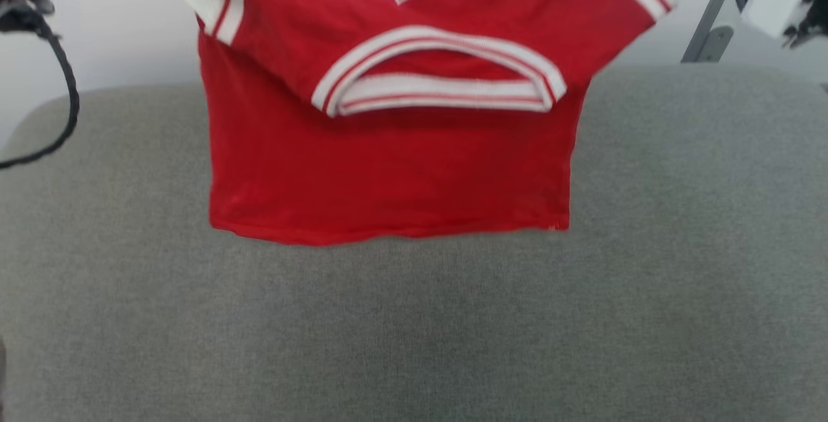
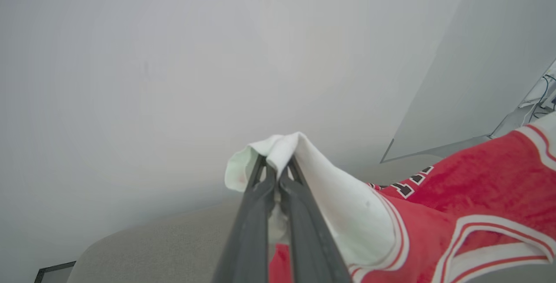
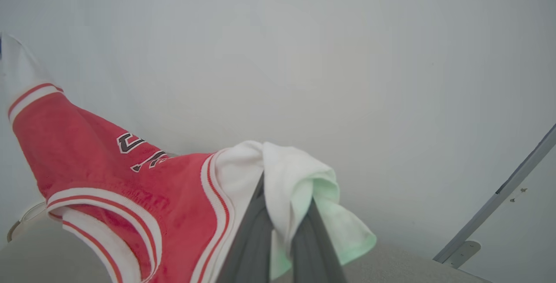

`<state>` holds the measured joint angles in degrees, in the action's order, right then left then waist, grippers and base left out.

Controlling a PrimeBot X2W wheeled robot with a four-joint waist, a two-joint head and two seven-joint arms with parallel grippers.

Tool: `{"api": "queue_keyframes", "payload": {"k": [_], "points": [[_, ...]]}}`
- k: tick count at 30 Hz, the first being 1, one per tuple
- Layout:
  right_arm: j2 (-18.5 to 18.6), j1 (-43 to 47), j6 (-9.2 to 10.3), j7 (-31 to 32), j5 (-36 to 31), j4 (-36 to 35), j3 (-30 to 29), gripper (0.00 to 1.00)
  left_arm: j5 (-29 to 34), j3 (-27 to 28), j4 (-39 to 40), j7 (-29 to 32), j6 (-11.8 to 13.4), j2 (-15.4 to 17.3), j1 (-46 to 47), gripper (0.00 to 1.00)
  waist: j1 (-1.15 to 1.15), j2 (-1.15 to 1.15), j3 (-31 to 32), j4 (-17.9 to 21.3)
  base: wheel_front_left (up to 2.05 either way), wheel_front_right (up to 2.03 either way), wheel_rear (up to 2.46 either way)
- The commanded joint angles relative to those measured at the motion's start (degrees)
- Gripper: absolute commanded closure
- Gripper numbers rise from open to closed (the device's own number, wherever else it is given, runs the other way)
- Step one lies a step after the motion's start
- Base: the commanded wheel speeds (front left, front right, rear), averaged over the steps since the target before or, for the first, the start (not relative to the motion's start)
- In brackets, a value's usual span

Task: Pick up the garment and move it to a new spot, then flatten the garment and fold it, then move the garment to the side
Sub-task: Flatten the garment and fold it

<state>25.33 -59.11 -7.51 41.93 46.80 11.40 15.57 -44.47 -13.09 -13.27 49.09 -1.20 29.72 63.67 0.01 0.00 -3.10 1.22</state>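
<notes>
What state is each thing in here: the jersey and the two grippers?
garment: held up, spread between both grippers by its white shoulder ends, neckline sagging forward, hem hanging over the grey padded surface; whether it touches is unclear.
left gripper: shut on one white end of the garment.
right gripper: shut on the other white end.

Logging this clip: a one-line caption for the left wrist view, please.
Left gripper shut on a white corner of the red jersey, with the grey cushion below.
</notes>
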Motion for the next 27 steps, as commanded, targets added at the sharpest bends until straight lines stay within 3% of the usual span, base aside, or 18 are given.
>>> {"api": "queue_keyframes", "payload": {"k": [1, 9, 16, 19, 23, 27], "points": [[-0.37, -0.81, 0.03, -0.94, -0.51, 0.45, 0.20, 1.00, 0.87, -0.19, -0.44, -0.81, -0.41, -0.37, 0.96, 1.00, -0.01, 0.00, -1.75, -0.24, 0.00, 0.00, 0.00], [-2.47, -10.82, 0.03, -14.67, -10.01, 11.15, 1.78, 1.00, 5.60, -1.65, -8.86, -11.58, -3.48, -1.80, 9.84, 1.00, -0.01, 0.00, -11.19, -1.07, 0.00, 0.00, 0.00], [-5.01, -21.48, 0.03, -36.96, -22.31, 21.76, 2.63, 1.00, 11.33, -3.21, -16.49, -31.16, -5.46, -3.59, 19.93, 1.00, -0.01, 0.00, -18.02, -2.07, 0.00, 0.00, 0.00], [-5.82, -23.53, 0.03, -43.79, -26.44, 25.95, 4.03, 1.00, 12.25, -4.39, -19.28, -39.71, -5.89, -3.85, 21.53, 1.00, -0.01, 0.00, -19.73, -2.55, 0.00, 0.00, 0.00], [-6.93, -22.35, 0.05, -45.57, -26.08, 30.97, 6.73, 1.00, 11.12, -7.33, -23.26, -45.73, -6.24, -3.85, 19.21, 1.00, -0.01, 0.00, -20.57, -3.16, 0.00, 0.00, 0.00], [-6.51, -18.68, 0.04, -44.19, -22.97, 33.01, 11.34, 1.00, 7.64, -11.61, -26.12, -46.53, -6.19, -2.86, 15.05, 1.00, -0.01, 0.00, -20.47, -3.66, 0.00, 0.00, 0.00]]}}
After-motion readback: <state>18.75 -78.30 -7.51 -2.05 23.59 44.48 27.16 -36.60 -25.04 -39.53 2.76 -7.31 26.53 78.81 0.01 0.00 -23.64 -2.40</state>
